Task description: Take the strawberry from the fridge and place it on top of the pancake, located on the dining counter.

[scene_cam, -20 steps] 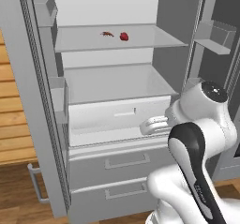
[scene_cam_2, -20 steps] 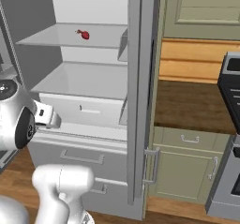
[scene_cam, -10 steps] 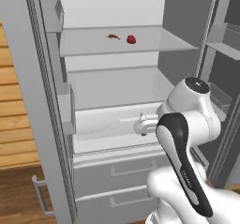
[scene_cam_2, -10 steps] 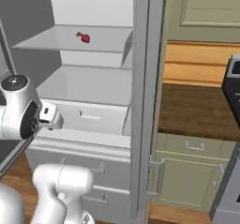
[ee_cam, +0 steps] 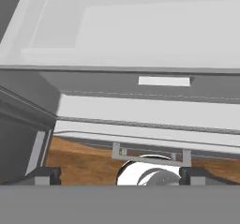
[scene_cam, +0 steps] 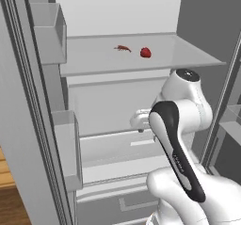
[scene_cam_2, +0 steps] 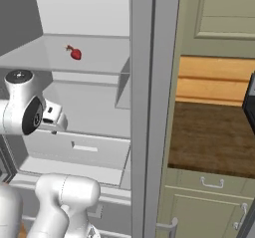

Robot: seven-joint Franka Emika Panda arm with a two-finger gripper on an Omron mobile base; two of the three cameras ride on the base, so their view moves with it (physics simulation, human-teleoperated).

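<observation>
The fridge (scene_cam: 33, 125) stands open in front of me, with white shelves and drawers inside. The strawberry (scene_cam: 146, 52) is a tiny red berry lying on the upper glass shelf (scene_cam: 94, 61); it also shows as the strawberry (scene_cam_2: 75, 55) in the right base view. My gripper (scene_cam: 140, 125) hangs well below that shelf, in front of the crisper drawer, and points down. In the hand view the gripper (ee_cam: 119, 176) is open, its two dark tips wide apart with nothing between them. The pancake and the dining counter are out of view.
A thin brownish-red scrap (scene_cam: 123, 48) lies left of the berry. Door bins (scene_cam: 49, 38) line the left door. The hand view looks down on a drawer front (ee_cam: 164, 81), a lower drawer handle (ee_cam: 150, 156) and wooden floor. A dark worktop (scene_cam_2: 214, 137) over green cabinets lies right.
Both base views have shifted closer to the fridge interior, so the base has driven in. The hand has risen a little in front of the drawer. The jaws stay open.
</observation>
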